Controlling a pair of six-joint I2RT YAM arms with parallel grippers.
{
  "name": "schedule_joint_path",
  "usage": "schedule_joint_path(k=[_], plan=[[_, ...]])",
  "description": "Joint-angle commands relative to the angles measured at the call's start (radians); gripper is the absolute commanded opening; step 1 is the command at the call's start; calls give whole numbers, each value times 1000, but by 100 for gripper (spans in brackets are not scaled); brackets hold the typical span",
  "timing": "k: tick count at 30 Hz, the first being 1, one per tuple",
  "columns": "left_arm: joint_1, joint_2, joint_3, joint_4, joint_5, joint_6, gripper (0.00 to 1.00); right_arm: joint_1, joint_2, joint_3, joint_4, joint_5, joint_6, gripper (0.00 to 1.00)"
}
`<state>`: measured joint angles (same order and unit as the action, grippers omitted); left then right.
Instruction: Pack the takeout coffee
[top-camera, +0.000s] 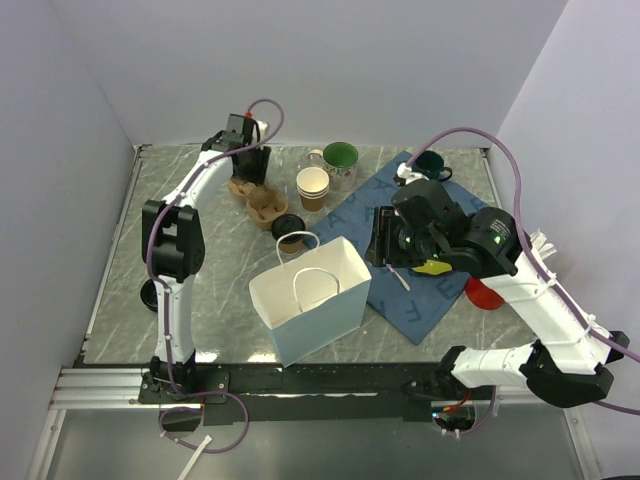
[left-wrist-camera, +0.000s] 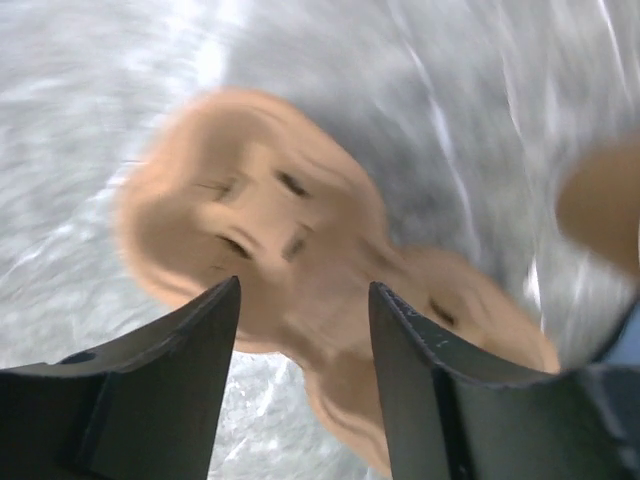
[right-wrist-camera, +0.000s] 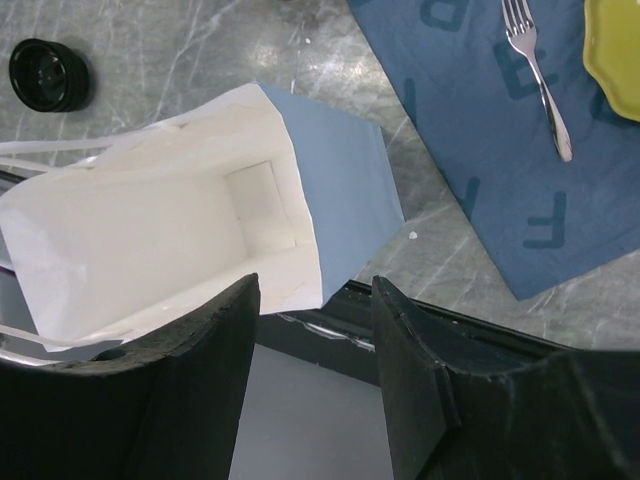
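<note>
**Tool Status and Cup Location**

Left tool (left-wrist-camera: 305, 290): jaws partly open, empty, poised over the pulp cup carrier (left-wrist-camera: 270, 230), which is blurred in its wrist view. Right tool (right-wrist-camera: 315, 285): jaws partly open, empty, beside the open paper bag (right-wrist-camera: 340, 190). Only the top view shows the takeout coffee (top-camera: 291, 232) upright on the table (top-camera: 210, 290), between carrier and bag.

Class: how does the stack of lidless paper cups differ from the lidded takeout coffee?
The cup stack is open, white inside showing; the takeout coffee wears a black lid. The cup stack stands beside the green-lined mug; the takeout coffee sits nearer, just behind the paper bag. Both are brown paper, upright.
</note>
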<state>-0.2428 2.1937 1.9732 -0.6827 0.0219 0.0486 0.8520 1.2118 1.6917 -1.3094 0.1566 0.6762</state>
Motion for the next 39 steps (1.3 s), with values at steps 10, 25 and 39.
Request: schedule_joint_path(k=[10,25,39], plan=[[-30,-52,182,-145,-363,-737,61,-5,-69,-43,45,21,28,56],[-58,20,194,-282,-359,-1035,57,-7,-104,-70,38,26,14,55],[-58,44,122,-261,-356,-1070,55,-4,-115,-79,38,27,11,55]])
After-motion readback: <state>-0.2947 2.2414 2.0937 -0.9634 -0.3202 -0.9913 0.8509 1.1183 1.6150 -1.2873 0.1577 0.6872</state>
